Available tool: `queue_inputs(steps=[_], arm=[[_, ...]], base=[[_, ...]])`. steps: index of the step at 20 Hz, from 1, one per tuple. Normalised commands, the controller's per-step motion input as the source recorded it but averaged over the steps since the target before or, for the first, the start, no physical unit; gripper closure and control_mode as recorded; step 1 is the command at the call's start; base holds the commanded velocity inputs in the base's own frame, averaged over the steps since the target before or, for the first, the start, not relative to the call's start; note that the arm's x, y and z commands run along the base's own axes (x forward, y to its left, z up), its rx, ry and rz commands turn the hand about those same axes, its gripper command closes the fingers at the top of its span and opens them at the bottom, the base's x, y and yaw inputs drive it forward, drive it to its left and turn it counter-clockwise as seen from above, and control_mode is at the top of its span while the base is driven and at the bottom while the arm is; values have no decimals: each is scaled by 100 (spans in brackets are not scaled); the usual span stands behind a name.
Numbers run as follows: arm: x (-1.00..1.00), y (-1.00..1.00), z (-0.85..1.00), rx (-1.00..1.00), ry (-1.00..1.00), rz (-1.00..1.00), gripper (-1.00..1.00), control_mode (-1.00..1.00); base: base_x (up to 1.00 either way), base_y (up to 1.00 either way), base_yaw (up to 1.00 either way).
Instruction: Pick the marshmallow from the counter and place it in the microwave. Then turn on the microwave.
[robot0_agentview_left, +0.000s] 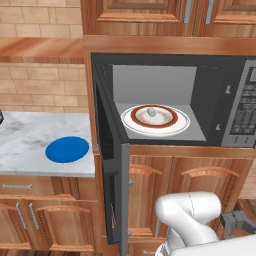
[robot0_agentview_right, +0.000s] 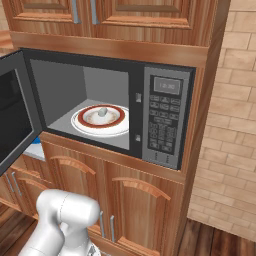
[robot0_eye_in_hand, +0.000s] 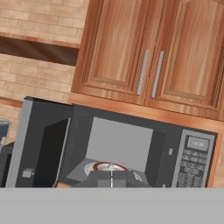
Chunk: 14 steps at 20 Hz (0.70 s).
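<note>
Marble counter carries a round blue plate at nine o'clock of the microwave. Its door swings wide at the left edge, cavity front unobstructed. Inside, the marshmallow lies on its side at the centre of the red-rimmed plate. Pincer pressed together, holding nothing.

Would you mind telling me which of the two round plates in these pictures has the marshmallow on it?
The white red-rimmed plate inside the open microwave; the marshmallow sits at its centre. The other, the blue plate, lies bare on the marble counter.
</note>
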Motion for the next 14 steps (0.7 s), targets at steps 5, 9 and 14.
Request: queue_inputs(steps=[5, 9, 14], arm=[[0, 17, 0, 0, 0, 0, 100, -100], [0, 18, 0, 0, 0, 0, 100, -100], [3, 15, -2, 0, 0, 0, 100, -100]], base=[[0, 0, 0], [0, 0, 0], [0, 0, 0]])
